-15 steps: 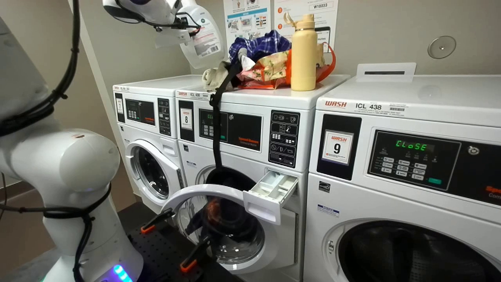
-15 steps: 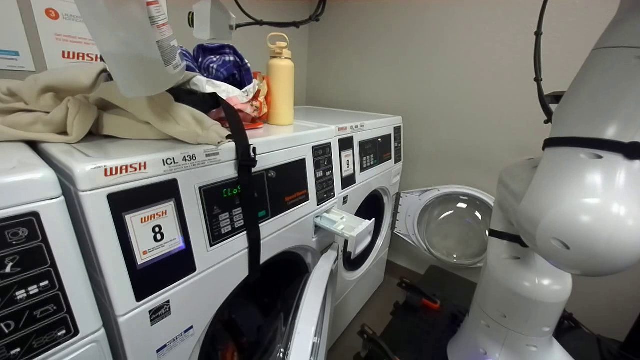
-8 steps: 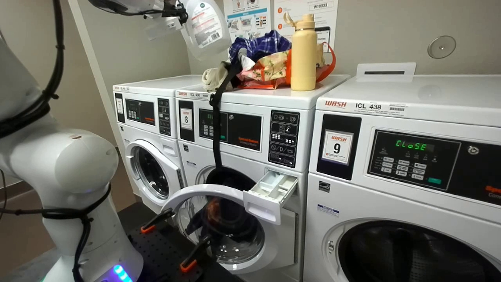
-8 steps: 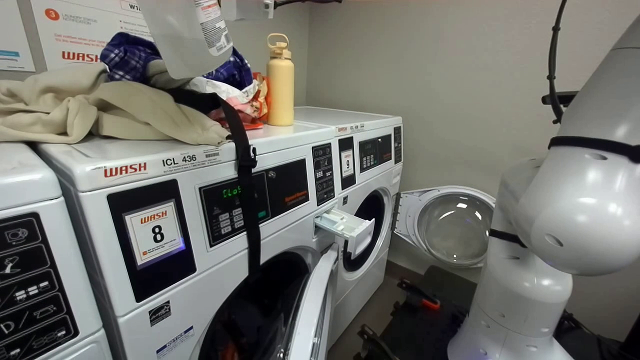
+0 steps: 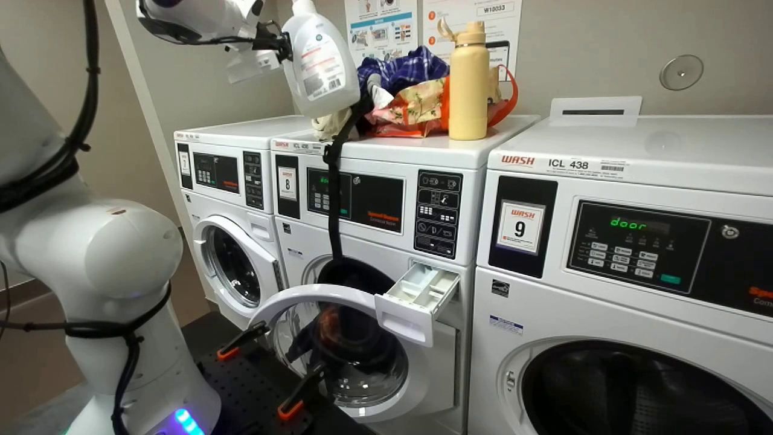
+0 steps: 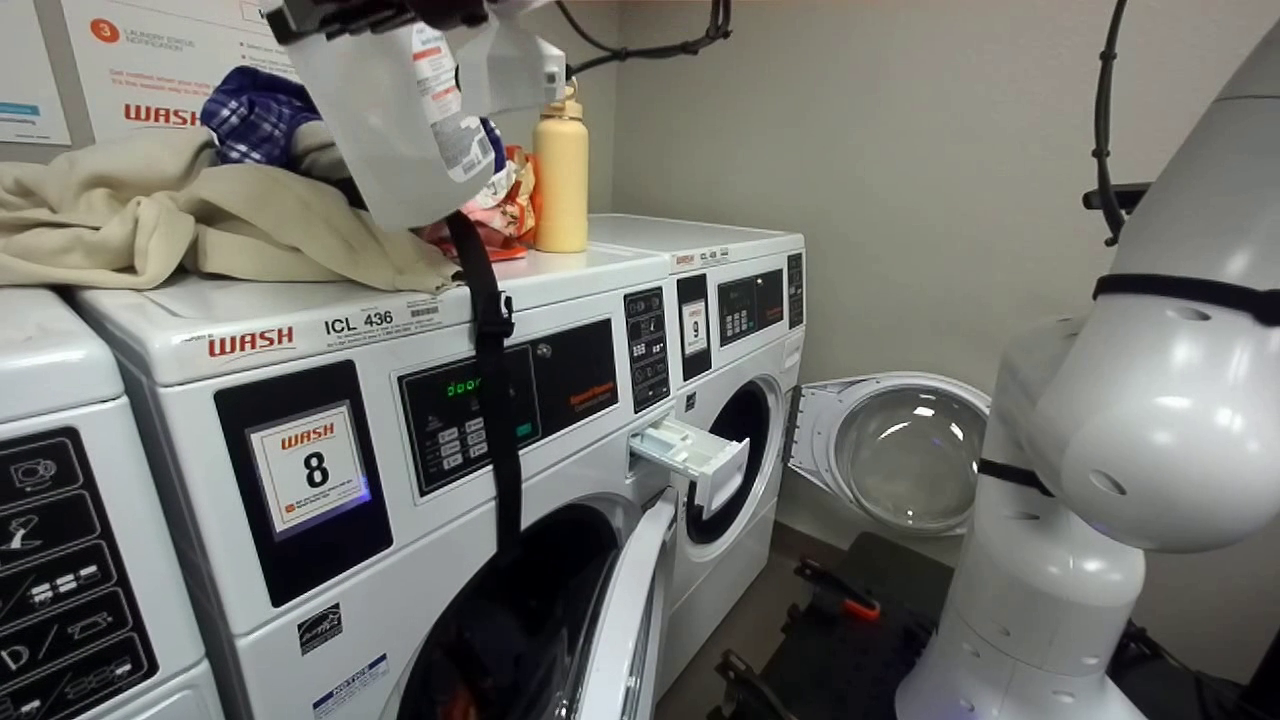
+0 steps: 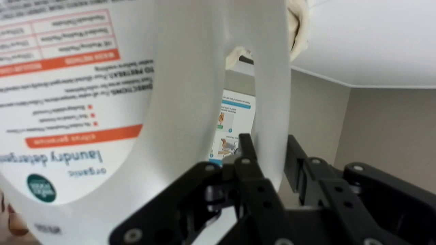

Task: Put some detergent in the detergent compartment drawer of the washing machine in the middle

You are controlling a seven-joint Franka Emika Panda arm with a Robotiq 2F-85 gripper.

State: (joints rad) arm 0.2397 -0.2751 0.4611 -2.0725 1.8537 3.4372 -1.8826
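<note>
Black pincer (image 7: 268,146) pinches the handle (image 7: 272,102) of a tilted detergent jug (image 5: 320,66); the pulled-out detergent drawer (image 5: 416,305) lies well below, rightward in both exterior views.

Laundry room: numbered washers (image 5: 386,245) in row, wall posters (image 5: 381,30).

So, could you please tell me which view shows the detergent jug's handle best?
The wrist view: it shows the handle close up, with the opening beside it and the gripper clamped on it. In both exterior views the jug shows, but its handle is hard to make out near the gripper.
</note>
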